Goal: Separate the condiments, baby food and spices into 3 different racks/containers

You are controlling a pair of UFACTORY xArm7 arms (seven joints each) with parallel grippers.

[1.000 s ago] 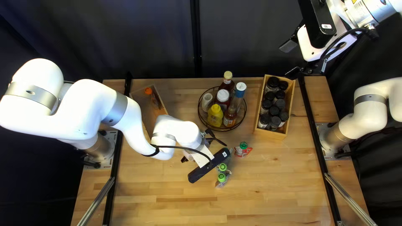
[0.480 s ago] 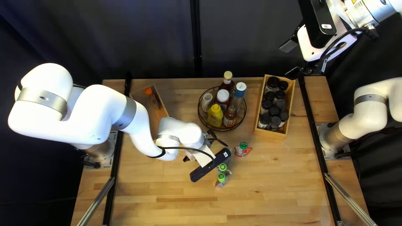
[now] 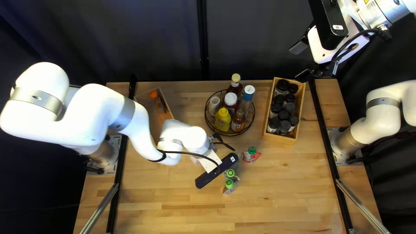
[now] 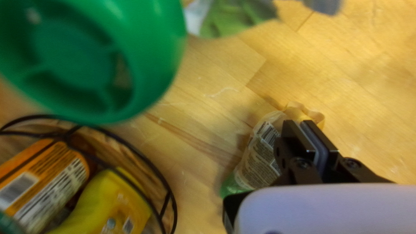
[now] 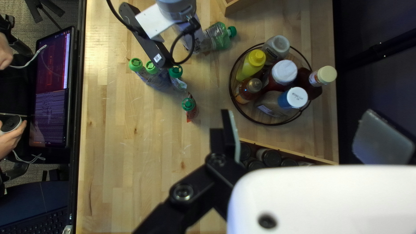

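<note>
In the top left view my left gripper (image 3: 216, 170) hides its fingers beneath its mount; baby food pouches (image 3: 230, 183) and a red pouch (image 3: 251, 156) stand beside it. In the left wrist view my left gripper (image 4: 308, 130) is shut, its tips over a green-ended pouch (image 4: 255, 162); nothing shows pinched between them. A green cap (image 4: 86, 56) looms close to the camera. My right gripper (image 3: 303, 74), raised beyond the table, appears as the right gripper (image 5: 305, 136) with fingers wide apart. Condiments fill the wire basket (image 3: 229, 134); spice jars fill the wooden box (image 3: 279, 139).
An angled wooden box (image 3: 152, 119) with an orange-capped bottle (image 3: 157, 99) is partly behind my left arm. Metal rails (image 3: 362, 203) run along the table's sides. In the right wrist view, a person's hands (image 5: 11, 138) and a screen (image 5: 52, 91) are past the table's edge.
My left arm has shifted slightly toward the right and then back. The black finger showing beside its mount earlier has drawn in out of sight. The right arm holds still.
</note>
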